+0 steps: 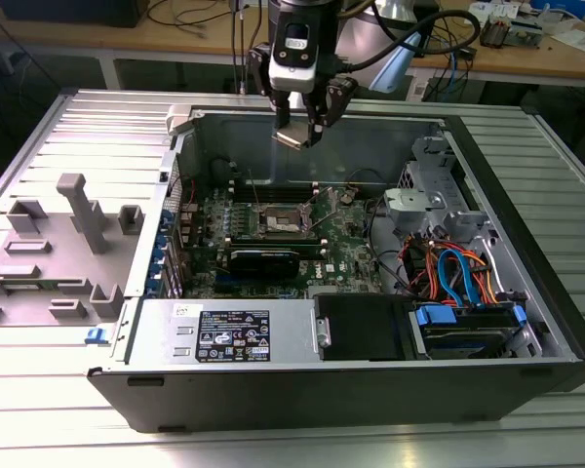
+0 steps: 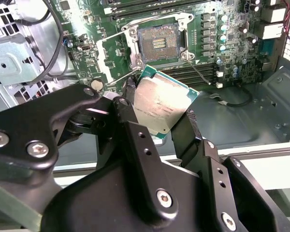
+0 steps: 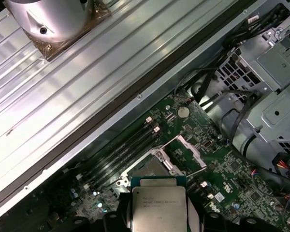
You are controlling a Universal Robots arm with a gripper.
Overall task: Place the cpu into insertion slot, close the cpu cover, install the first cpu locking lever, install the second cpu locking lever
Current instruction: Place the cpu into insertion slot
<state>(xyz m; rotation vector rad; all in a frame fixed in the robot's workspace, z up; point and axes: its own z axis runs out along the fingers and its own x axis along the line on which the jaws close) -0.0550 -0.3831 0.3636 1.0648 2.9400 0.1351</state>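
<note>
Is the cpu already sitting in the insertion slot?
No, in the second wrist view the cpu sits clamped between the fingers, apart from the insertion slot, whose contact field lies bare.

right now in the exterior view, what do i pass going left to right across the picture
grey fixture blocks → blue card clips at the case's edge → gripper holding the cpu above the motherboard → silver drive cage

Ribbed metal tabletop [image 1: 58, 429], wooden workbench [image 1: 556, 66] behind, loose cables [image 1: 190, 14] on it, shadow beneath
</note>
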